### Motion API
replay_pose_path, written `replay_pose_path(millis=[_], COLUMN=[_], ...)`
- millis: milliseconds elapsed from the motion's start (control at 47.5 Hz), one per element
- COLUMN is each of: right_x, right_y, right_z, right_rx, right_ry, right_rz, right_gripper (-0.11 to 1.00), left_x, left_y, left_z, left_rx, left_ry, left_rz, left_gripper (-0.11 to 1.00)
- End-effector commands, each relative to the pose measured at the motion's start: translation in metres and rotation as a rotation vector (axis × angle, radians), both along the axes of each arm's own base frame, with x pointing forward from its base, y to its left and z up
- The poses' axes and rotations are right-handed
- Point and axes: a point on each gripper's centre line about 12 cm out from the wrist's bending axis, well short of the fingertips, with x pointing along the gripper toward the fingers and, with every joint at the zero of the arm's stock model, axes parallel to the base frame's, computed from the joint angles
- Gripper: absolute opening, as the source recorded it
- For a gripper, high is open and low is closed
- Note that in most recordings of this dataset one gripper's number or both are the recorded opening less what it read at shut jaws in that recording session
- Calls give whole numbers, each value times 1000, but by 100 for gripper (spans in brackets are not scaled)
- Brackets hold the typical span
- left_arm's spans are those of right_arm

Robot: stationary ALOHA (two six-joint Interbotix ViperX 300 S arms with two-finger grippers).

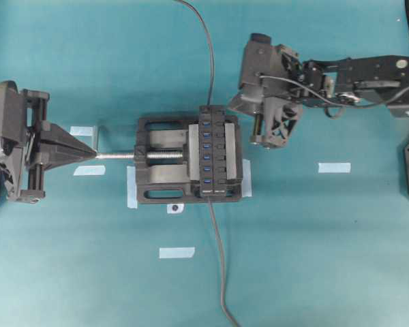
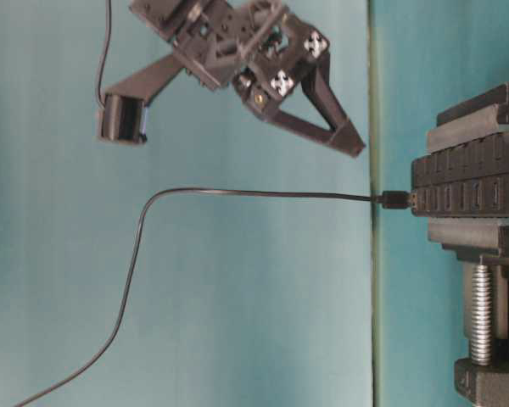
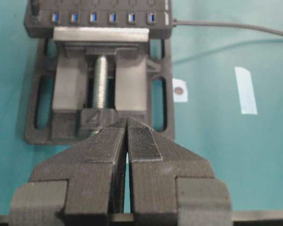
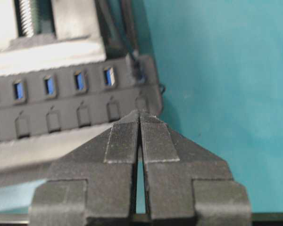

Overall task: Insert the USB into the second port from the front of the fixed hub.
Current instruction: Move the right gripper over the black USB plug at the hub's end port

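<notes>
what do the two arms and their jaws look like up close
Both are matte black. The left gripper and right gripper have wedge-shaped jaws tapering to a point, with finely ribbed pads. The right arm carries thin black cables looping along it.

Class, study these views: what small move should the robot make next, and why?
Probably open the right gripper and start toward the USB. Both it and the left gripper are shut on nothing, and the plug sits at the end of the fixed hub, not in a blue slot.

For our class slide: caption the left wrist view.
Shut left gripper faces the vise clamping the fixed hub.
</notes>
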Motion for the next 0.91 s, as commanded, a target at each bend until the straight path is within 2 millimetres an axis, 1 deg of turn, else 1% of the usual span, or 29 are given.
replay_pose_path(millis=[0, 232, 695, 885], right_x=[9, 14, 15, 18], right_y=[-5, -7, -9, -10], right_z=[11, 10, 6, 8], right_rx=[-19, -27, -23, -22], right_ry=[-38, -39, -39, -74], right_rz=[2, 7, -1, -8], right_gripper=[2, 2, 2, 6], left_x=[4, 4, 4, 4], left_y=[0, 0, 0, 0], left_z=[10, 10, 9, 9], left_rx=[2, 2, 2, 2], left_ry=[-28, -28, -26, -26], left_rz=[1, 1, 1, 1], left_gripper=[0, 0, 0, 0])
